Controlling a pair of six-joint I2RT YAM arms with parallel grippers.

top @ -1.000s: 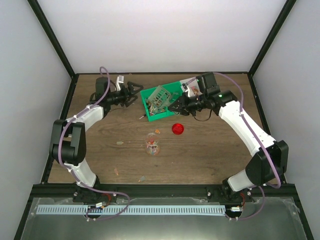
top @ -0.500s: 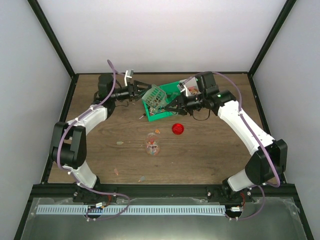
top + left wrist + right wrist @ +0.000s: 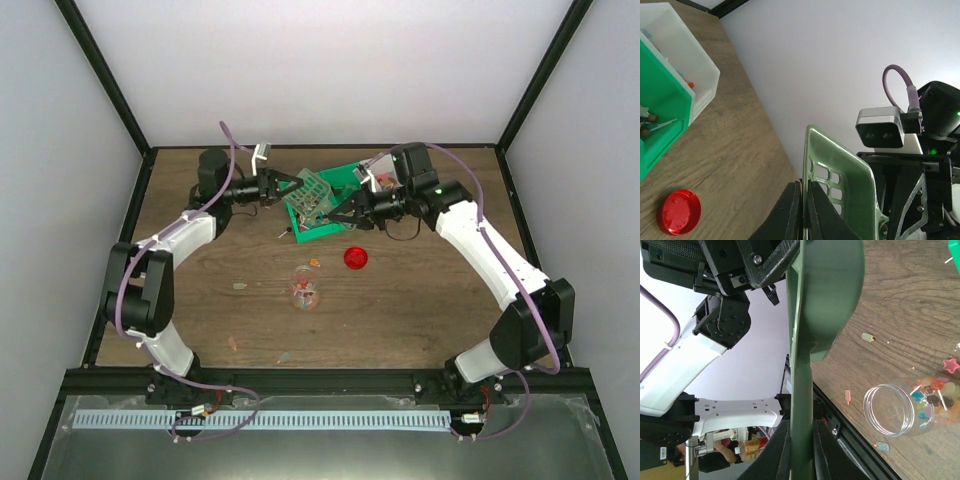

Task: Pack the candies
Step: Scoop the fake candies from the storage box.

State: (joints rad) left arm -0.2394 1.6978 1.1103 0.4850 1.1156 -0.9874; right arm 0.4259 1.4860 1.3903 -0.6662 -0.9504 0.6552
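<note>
The green slotted scoop hangs over the green bin at the back of the table, held from both sides. My left gripper is shut on the scoop's rim, a finger on each face of the thin wall. My right gripper is shut on the scoop's handle. The clear jar stands open nearer the middle of the table with candies in its bottom. Loose candies lie on the wood around it. More candies lie in the green bin.
The round red lid lies on the wood to the right of the jar. A white bin stands against the green one. Stray candies lie toward the front left. Black frame rails border the table.
My left arm swung right to the scoop and its jaws shut on the rim. The scoop tipped up over the bin. The right arm kept its hold on the handle.
</note>
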